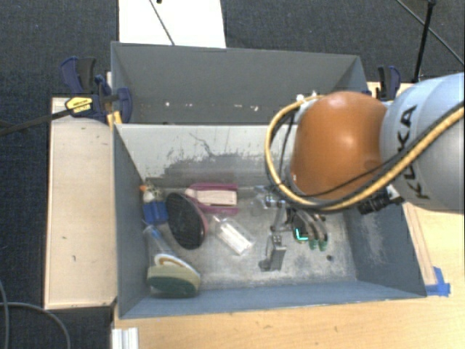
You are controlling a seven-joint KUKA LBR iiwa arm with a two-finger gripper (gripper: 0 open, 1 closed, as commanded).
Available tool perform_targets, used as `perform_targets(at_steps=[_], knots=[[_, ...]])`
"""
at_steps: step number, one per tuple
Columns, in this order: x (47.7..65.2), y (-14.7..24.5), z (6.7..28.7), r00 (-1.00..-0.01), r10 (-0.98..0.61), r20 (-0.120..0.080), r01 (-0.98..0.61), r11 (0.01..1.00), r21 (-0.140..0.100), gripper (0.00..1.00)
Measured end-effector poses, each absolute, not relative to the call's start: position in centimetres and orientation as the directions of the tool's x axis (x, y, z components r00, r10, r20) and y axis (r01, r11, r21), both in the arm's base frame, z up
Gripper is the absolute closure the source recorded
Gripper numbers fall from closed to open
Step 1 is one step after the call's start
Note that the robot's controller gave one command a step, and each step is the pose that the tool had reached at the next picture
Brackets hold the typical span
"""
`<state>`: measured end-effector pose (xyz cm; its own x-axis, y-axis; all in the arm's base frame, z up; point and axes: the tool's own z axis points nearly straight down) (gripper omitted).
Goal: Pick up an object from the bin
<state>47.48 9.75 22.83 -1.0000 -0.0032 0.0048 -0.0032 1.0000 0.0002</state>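
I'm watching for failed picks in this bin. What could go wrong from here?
1. The gripper hangs over bare bin floor, beside the clear plastic piece rather than over it; a grasp here would likely catch nothing.
2. The black oval disc, the pink box and the blue thing lie crowded together at the left, so a grab there may nudge or drag a neighbour.

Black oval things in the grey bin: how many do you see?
1: a black oval brush-like disc left of centre, beside the pink flat box. The arm may hide others.
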Motion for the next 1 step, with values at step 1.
perform_targets(at_steps=[1], knots=[[58.52, 17.53, 21.56, -1.0, -0.029, -0.006, -0.029, 1.0, 0.003, 0.0]])
